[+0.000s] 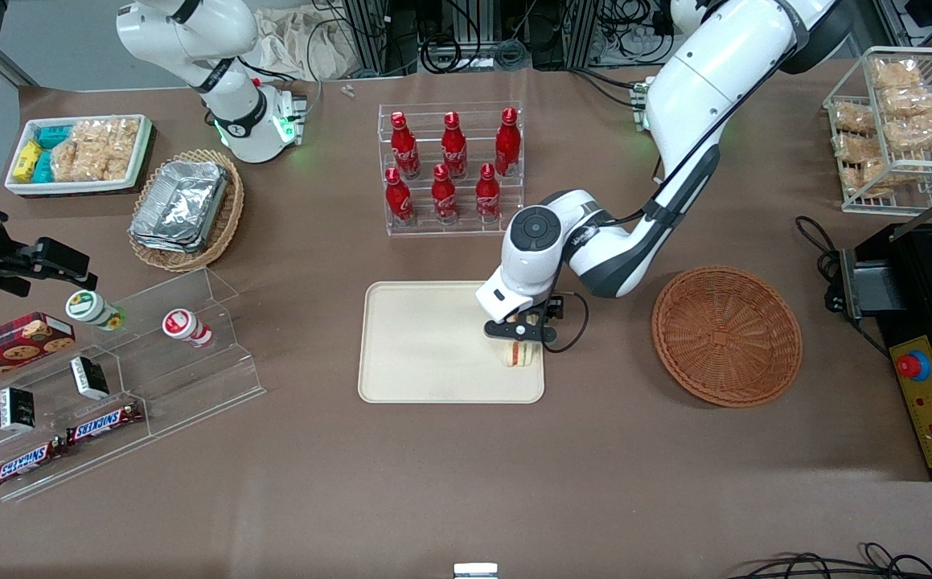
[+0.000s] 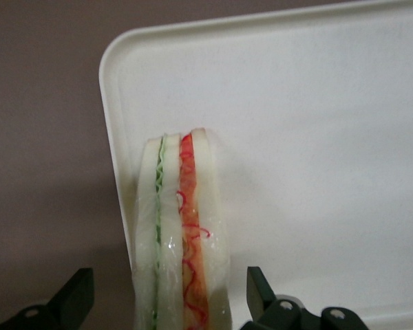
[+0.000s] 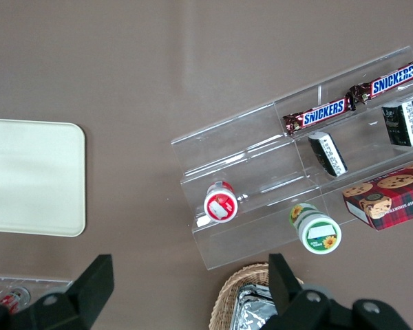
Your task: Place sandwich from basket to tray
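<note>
The sandwich [image 2: 182,234] stands on edge on the tray [image 1: 425,342], at its rim nearest the basket [image 1: 727,335], with the gripper [image 1: 523,336] over it. The fingers [image 2: 261,292] are spread clear of the bread, so the placing looks done; next comes a straight lift away without tipping it.

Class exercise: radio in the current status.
Gripper open, over tray. Sandwich on tray, between the fingers, untouched. Basket empty. Nothing in the way.
</note>
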`<action>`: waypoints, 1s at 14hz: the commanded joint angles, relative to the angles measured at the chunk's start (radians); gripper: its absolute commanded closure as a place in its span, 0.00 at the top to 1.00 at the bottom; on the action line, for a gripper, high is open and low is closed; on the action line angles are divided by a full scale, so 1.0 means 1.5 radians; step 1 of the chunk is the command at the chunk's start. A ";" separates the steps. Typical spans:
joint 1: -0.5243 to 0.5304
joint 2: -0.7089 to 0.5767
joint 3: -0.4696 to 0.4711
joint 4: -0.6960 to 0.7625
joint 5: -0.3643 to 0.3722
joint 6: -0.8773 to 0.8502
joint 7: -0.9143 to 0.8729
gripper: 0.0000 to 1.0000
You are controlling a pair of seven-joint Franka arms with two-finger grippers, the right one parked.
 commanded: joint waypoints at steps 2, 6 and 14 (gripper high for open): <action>0.002 -0.046 0.001 0.080 0.009 -0.126 -0.012 1.00; 0.036 -0.112 -0.001 0.109 -0.066 -0.204 -0.002 1.00; 0.168 -0.226 -0.001 0.113 -0.148 -0.340 0.133 1.00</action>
